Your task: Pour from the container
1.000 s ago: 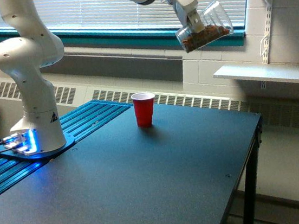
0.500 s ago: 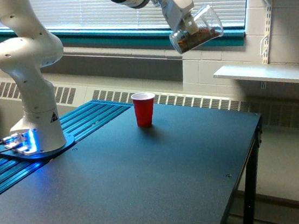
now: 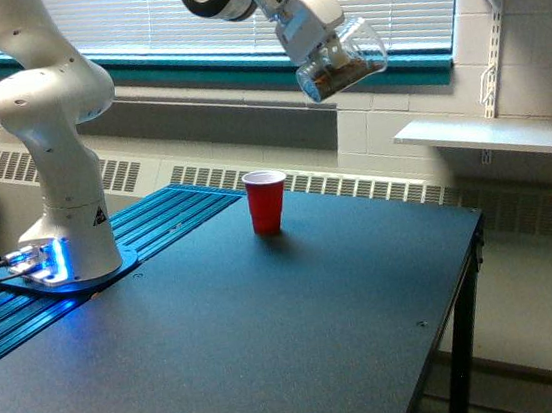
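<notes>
While tilted, the container [image 3: 342, 60] hangs up and to the right of the red cup [image 3: 266, 202].

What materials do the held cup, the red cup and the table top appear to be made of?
Container: likely clear, glossy plastic; the brown bits show through its wall.
Red cup: probably opaque plastic with a slight sheen and a pale inside.
Table: dark matte top, perhaps laminate; it shows only soft reflections.

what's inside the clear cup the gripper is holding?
Brown granular bits, settled along the lower side of the tilted clear cup. The gripper covers part of its wall, so the fill behind it can't be seen.
</notes>
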You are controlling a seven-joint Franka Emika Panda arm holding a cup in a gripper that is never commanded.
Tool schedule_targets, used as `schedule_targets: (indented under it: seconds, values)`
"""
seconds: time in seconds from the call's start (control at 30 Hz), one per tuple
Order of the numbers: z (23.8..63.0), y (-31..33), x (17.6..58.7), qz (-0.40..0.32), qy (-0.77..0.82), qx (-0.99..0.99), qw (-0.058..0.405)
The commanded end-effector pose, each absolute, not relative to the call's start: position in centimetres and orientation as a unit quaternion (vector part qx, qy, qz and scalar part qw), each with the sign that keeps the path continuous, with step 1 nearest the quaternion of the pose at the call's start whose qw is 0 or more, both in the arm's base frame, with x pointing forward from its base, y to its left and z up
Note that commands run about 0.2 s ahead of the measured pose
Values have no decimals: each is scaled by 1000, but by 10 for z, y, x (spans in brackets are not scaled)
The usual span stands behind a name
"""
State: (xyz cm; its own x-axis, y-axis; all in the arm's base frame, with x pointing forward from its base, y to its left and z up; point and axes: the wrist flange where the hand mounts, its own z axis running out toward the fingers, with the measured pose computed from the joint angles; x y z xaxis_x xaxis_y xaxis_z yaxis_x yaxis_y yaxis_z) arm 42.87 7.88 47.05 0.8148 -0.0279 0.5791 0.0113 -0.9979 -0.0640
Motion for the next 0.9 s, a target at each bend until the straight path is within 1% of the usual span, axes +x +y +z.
schedule_targets:
  seconds: [0.03, 0.43, 0.9]
  values:
    - [476, 91, 409, -316, -80, -945, 21]
    - [468, 98, 376, -311, -154, -938, 28]
    - [444, 96, 343, -286, -197, -937, 36]
